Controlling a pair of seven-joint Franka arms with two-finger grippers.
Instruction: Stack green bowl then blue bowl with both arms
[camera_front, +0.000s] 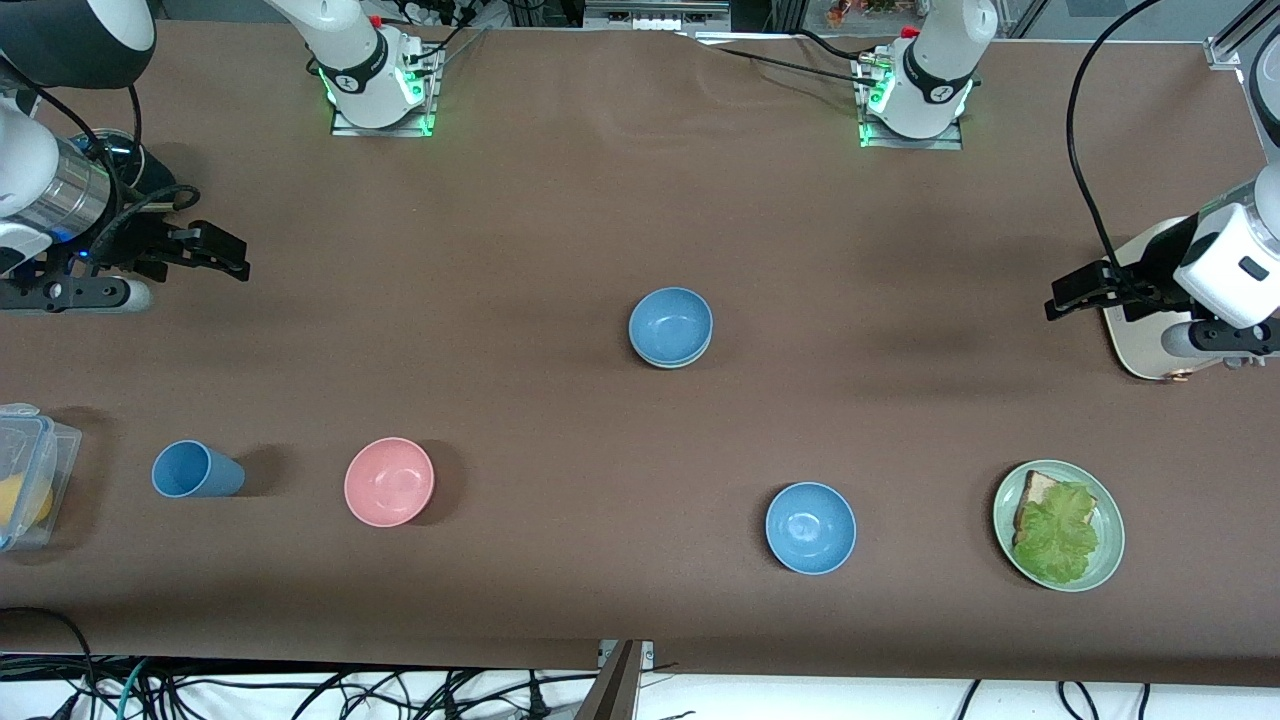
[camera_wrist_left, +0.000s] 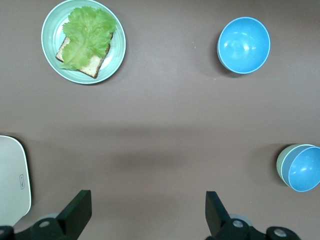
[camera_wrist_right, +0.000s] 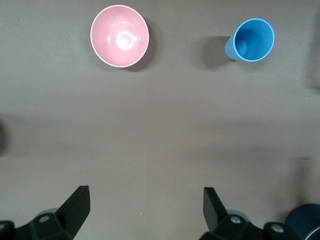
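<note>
The steel-blue bowl (camera_front: 670, 325) sits nested in the pale green bowl (camera_front: 668, 365) at the middle of the table; only the green bowl's rim shows under it. The pair also shows in the left wrist view, blue bowl (camera_wrist_left: 304, 169) inside green bowl (camera_wrist_left: 281, 166). My left gripper (camera_front: 1065, 297) is open and empty over the left arm's end of the table, well apart from the stack; its fingers stand wide in the left wrist view (camera_wrist_left: 147, 202). My right gripper (camera_front: 222, 252) is open and empty over the right arm's end (camera_wrist_right: 146, 200).
A brighter sky-blue bowl (camera_front: 810, 527) sits nearer the front camera. A green plate (camera_front: 1112, 548) holds bread and lettuce. A pink bowl (camera_front: 389, 481), a blue cup (camera_front: 195, 470) and a plastic box (camera_front: 25, 475) lie toward the right arm's end. A pale board (camera_front: 1135, 345) lies under the left gripper.
</note>
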